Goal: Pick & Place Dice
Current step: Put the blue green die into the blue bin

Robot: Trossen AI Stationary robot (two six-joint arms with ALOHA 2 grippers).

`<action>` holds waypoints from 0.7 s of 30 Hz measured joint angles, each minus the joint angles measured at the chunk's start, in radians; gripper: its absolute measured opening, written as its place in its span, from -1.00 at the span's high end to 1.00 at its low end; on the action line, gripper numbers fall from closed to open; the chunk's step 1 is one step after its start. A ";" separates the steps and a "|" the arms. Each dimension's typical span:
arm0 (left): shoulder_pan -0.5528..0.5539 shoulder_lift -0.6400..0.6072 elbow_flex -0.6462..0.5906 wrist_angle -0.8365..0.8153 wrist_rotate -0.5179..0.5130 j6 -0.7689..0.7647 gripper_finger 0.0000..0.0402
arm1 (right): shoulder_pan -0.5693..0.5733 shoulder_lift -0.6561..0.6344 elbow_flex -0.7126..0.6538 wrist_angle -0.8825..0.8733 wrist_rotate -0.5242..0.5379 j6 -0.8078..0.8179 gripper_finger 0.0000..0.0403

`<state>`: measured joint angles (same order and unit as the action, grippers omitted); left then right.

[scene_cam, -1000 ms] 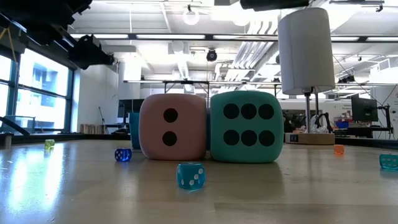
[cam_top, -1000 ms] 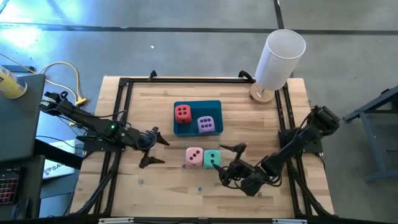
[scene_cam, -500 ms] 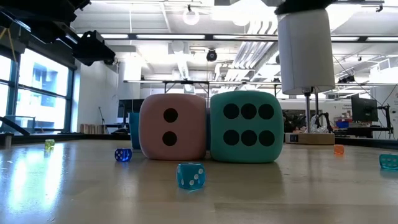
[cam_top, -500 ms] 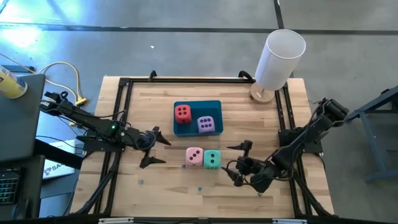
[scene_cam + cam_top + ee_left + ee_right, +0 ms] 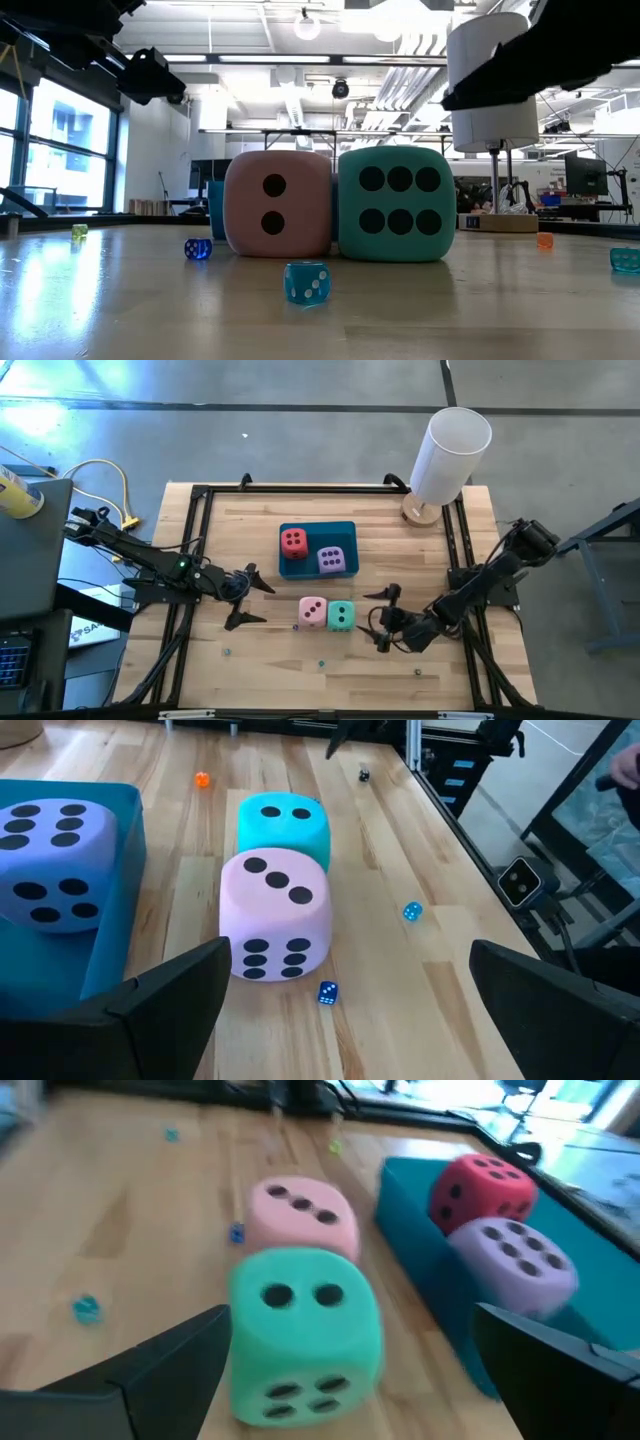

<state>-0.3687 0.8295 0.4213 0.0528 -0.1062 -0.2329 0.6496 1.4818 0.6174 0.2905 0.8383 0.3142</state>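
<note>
**Right arm backs off, then lines up on the teal die**

Dice sit split: red die [image 5: 293, 542] and purple die [image 5: 333, 559] in the blue tray [image 5: 318, 528], pink die [image 5: 313, 611] and teal die [image 5: 342, 616] touching on the table [image 5: 250, 520] just before it. The right gripper [image 5: 382, 614], fingers spread and empty, pulled away from the teal die a second ago and now aims at it; a fresh approach seems likely. The left gripper [image 5: 243, 597] waits spread, unmoved. Tiny dice [image 5: 306, 282] lie scattered nearby; the white cylinder [image 5: 450, 449] stands well clear.

We see a red soft cube [image 5: 293, 541] and a purple one [image 5: 331, 559], black-dotted, in the blue tray [image 5: 318, 571], with pink [image 5: 313, 611] and teal [image 5: 341, 616] cubes on the pale wooden table [image 5: 270, 660].
</note>
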 joint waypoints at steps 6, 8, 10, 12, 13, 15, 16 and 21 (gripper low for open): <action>0.000 0.000 0.000 0.000 0.000 0.000 -0.99 | -0.039 0.067 -0.092 0.326 -0.106 -0.167 -0.98; 0.000 0.000 0.000 0.000 0.000 0.000 -0.99 | -0.052 0.116 -0.092 0.395 -0.141 -0.205 -0.98; 0.000 0.000 0.000 0.001 0.000 0.000 -0.99 | -0.061 0.160 -0.095 0.441 -0.142 -0.236 -0.98; 0.000 0.000 0.000 0.000 0.000 -0.001 -0.99 | -0.075 0.196 -0.092 0.498 -0.143 -0.249 -0.98; 0.000 0.000 0.000 0.001 0.000 -0.001 -0.99 | -0.080 0.210 -0.092 0.509 -0.142 -0.254 -0.98; 0.000 0.000 0.000 0.000 0.000 -0.001 -0.99 | -0.093 0.231 -0.093 0.527 -0.158 -0.257 -0.98; 0.000 0.000 0.000 0.000 0.000 -0.001 -0.99 | -0.102 0.239 -0.093 0.539 -0.181 -0.256 -0.98; 0.000 0.000 0.000 0.000 0.000 -0.003 -0.99 | -0.136 0.244 -0.093 0.561 -0.255 -0.247 -0.98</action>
<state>-0.3687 0.8295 0.4213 0.0530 -0.1059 -0.2359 0.5138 1.7260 0.5243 0.8513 0.5837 0.0675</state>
